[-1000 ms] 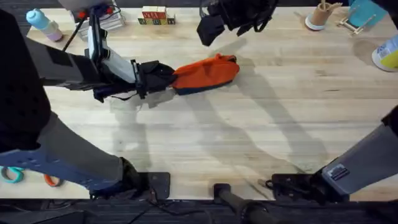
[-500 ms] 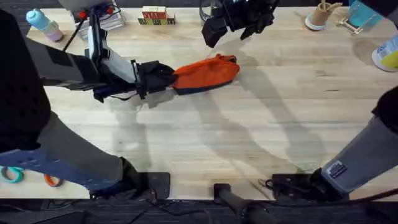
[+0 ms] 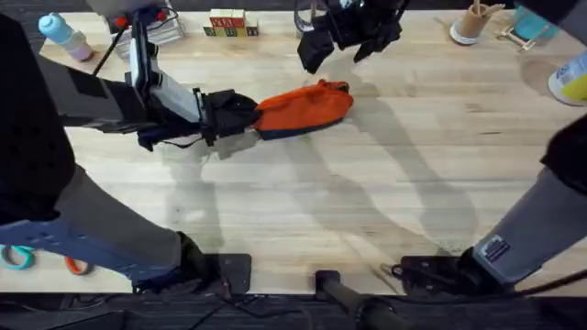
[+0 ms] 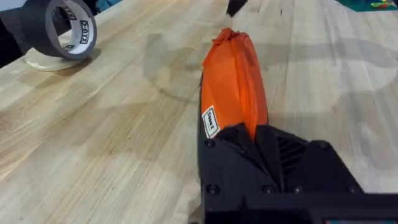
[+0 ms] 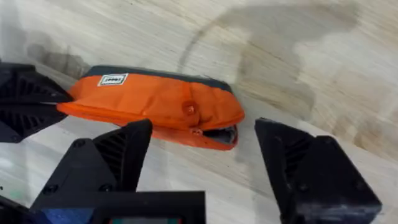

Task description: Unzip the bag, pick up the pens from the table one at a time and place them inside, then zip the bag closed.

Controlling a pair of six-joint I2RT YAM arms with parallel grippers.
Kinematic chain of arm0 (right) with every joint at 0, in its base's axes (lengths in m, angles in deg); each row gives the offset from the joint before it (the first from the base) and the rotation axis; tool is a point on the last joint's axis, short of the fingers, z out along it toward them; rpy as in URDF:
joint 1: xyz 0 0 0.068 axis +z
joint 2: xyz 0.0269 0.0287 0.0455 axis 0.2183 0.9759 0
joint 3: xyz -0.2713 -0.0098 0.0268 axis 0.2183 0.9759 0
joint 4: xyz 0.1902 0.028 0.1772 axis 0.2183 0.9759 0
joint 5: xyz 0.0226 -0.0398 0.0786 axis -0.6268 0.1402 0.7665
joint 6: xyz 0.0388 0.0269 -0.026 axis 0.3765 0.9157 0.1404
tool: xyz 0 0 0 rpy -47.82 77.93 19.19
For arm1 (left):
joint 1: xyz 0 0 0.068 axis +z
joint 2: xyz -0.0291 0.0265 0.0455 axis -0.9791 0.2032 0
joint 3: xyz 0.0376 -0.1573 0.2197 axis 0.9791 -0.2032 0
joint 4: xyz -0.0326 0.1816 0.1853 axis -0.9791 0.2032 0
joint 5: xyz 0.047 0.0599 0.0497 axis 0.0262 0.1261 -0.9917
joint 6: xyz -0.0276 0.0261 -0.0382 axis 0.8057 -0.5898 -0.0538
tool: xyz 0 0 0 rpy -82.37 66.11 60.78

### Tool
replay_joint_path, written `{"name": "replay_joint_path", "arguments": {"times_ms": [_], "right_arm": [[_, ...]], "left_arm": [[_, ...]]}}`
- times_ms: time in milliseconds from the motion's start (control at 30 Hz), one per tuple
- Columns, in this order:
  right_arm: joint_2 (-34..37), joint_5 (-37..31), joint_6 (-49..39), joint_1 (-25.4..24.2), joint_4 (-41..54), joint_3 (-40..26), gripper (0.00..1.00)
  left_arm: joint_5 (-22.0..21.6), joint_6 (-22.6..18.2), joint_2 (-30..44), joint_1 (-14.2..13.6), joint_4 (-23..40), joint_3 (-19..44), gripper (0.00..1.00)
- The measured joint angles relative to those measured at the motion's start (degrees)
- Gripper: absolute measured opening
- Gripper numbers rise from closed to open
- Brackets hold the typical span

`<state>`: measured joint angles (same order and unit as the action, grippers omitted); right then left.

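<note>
Meanwhile the left gripper [image 3: 240, 115] seemingly clamps the bag [image 3: 305, 108] end — the right gripper [image 3: 346, 35] hovers above, fingers spread.

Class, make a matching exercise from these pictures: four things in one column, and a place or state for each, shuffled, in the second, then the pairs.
Things:
1. left gripper
2. right gripper
3. orange pouch
4. roll of black tape

States:
A. standing on edge on the table
B. jaws wide open, above the pouch's far end
C. clamped on one end of the pouch
D. lying flat on the table, held at one end

Pairs: 1-C, 2-B, 3-D, 4-A
</note>
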<state>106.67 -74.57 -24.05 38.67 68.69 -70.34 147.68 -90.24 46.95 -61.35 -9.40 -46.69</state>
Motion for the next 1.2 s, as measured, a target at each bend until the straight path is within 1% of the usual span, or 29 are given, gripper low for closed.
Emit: {"name": "replay_joint_path", "arguments": {"times_ms": [200, 333, 400, 467, 567, 633, 733, 867, 933, 1000, 1200], "right_arm": [[2.99, 0.02, 0.00, 0.00, -0.17, 0.00, 0.996], [3.19, 0.46, 0.00, 0.00, -0.99, -0.02, 0.993], [3.19, 1.64, -0.01, 0.00, -1.09, -0.02, 0.979], [3.27, 3.23, 0.00, 0.00, -1.16, -0.02, 0.936], [3.75, 3.76, 0.00, 0.02, -1.15, -0.04, 0.933], [4.42, 4.07, -0.02, 0.02, -1.11, -0.04, 0.910], [5.62, 4.11, 0.00, 0.02, -1.11, -0.04, 0.831], [6.31, 4.31, 0.00, 0.02, -1.14, -0.04, 0.656], [6.29, 4.33, 0.02, 0.02, -1.16, -0.04, 0.591], [6.31, 4.35, 0.00, 0.02, -1.14, -0.04, 0.559], [6.31, 4.48, 0.00, 0.01, -0.86, -0.04, 0.402]], "left_arm": [[0.00, 0.00, 0.00, 0.00, 0.00, -0.02, 0.042], [0.00, 0.00, 0.00, 0.00, 0.00, -0.02, 0.042], [0.00, 0.00, 0.00, 0.00, 0.00, -0.01, 0.042], [0.00, 0.00, 0.00, 0.00, 0.00, -0.02, 0.042], [0.00, 0.00, 0.00, 0.00, 0.00, -0.01, 0.042], [0.00, 0.00, 0.00, 0.00, 0.00, -0.02, 0.042], [0.00, 0.00, 0.00, 0.00, 0.00, -0.02, 0.042], [0.00, 0.00, 0.00, 0.00, 0.01, -0.02, 0.042], [0.00, 0.00, 0.00, 0.00, 0.02, -0.02, 0.042], [0.00, 0.00, 0.00, 0.00, 0.00, -0.02, 0.042], [0.00, 0.00, 0.00, 0.00, 0.02, -0.02, 0.042]]}}
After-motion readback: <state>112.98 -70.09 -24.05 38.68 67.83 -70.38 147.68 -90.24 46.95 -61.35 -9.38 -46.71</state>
